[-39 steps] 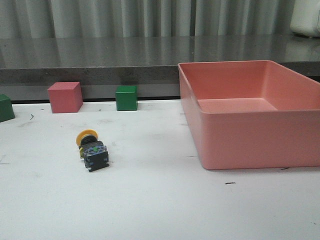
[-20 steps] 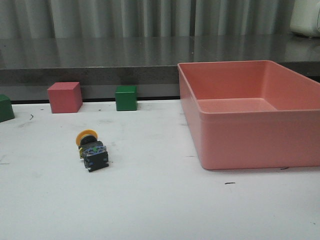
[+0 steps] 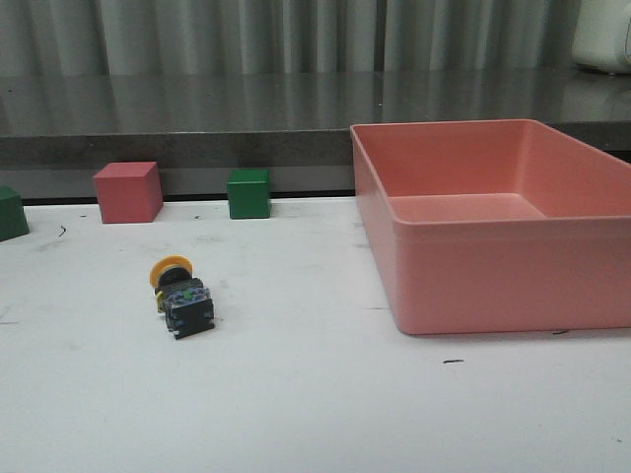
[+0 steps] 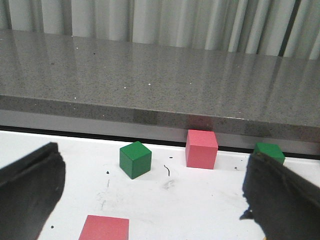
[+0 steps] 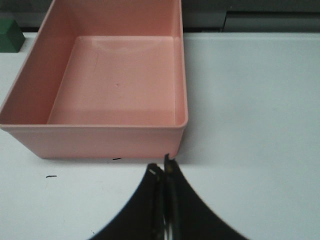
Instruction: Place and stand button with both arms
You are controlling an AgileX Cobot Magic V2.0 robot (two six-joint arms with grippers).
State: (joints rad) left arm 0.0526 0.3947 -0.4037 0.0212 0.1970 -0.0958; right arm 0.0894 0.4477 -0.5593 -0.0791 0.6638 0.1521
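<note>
In the front view we see the button [image 3: 180, 293] lying on its side on the white counter [image 3: 315, 404], toward nine o'clock from the pink bin [image 3: 498, 222]. Its long axis runs from the yellow cap at the far end, about eleven o'clock, to the black body at the near end, about five o'clock. It is not standing, and neither arm shows here, so we judge the task barely begun: the grasp, the transfer and the uprighting all remain. A pink cube [image 3: 128, 191] and a green cube [image 3: 248, 193] sit along the counter's far edge, well apart from the button.

In the left wrist view we see the left fingers [image 4: 30, 192] spread wide with nothing between them, facing cubes near the far edge; only a sliver of the button's yellow cap is in sight, at the bottom edge.

In the right wrist view we see the right fingers [image 5: 165, 172] pressed together, empty, just short of the bin's near wall.
</note>
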